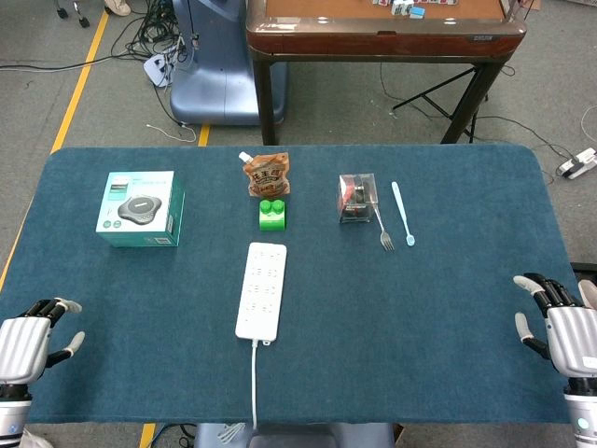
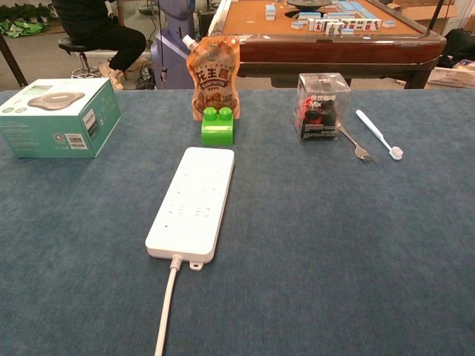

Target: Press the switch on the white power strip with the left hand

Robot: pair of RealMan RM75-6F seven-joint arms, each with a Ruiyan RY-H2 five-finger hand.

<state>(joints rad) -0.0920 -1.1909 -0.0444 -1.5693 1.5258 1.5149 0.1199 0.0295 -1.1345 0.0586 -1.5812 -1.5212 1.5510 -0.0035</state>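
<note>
The white power strip (image 1: 262, 288) (image 2: 193, 201) lies lengthwise on the blue table, its cord (image 1: 255, 383) (image 2: 166, 310) running off the near edge. I cannot make out its switch. My left hand (image 1: 30, 344) hovers at the table's near left corner, far left of the strip, fingers apart and holding nothing. My right hand (image 1: 563, 331) hovers at the near right corner, fingers spread and holding nothing. Neither hand shows in the chest view.
A teal box (image 1: 140, 208) (image 2: 58, 116) stands at the left. Beyond the strip are a green block (image 1: 272, 214) (image 2: 217, 126) and a brown pouch (image 1: 267, 174) (image 2: 214, 72). A clear box (image 1: 357, 197) (image 2: 321, 106), fork (image 1: 383, 230) (image 2: 355, 144) and pale blue toothbrush (image 1: 402, 213) (image 2: 378, 133) lie to the right.
</note>
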